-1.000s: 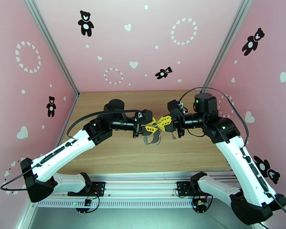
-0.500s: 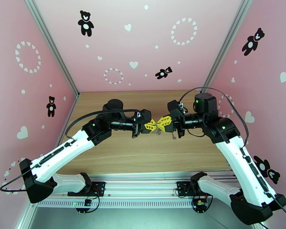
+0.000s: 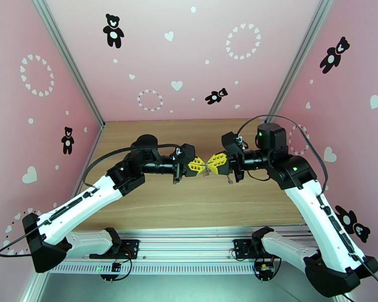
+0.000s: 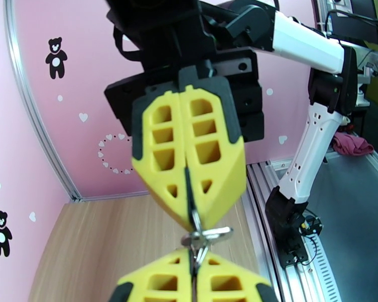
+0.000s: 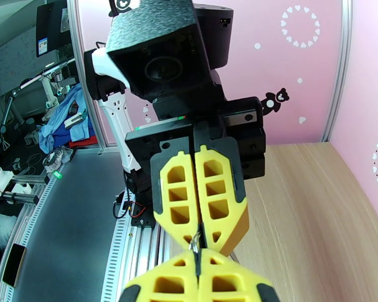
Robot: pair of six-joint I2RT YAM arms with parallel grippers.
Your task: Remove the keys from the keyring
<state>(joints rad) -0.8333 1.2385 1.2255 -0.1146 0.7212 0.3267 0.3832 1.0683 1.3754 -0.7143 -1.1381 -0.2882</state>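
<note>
Over the middle of the wooden table [image 3: 189,207], my two grippers meet tip to tip. Both sets of yellow jaws are pressed together. Between the tips sits a small metal cluster: a thin ring [image 4: 216,231] and a dark grey key head [image 4: 189,241]. My left gripper [image 3: 201,168] [image 4: 194,260] is shut on the key end. The keyring's thin edge runs up between the pads of my right gripper [image 3: 209,168] [image 4: 191,220], which is shut on it. In the right wrist view the cluster [image 5: 194,242] shows between my right gripper [image 5: 197,253] and left gripper [image 5: 201,236]. The chain is hidden.
Pink walls with bear and heart stickers close in the table on three sides. A metal rail [image 3: 189,247] with the arm bases runs along the near edge. A black cable [image 3: 230,179] dangles under the right wrist. Bare wood lies in front of the grippers.
My left gripper has closed its jaws on the metal cluster and its arm has drawn slightly left. The dark loop that hung below the tips a second ago no longer shows. The right arm has stayed still.
</note>
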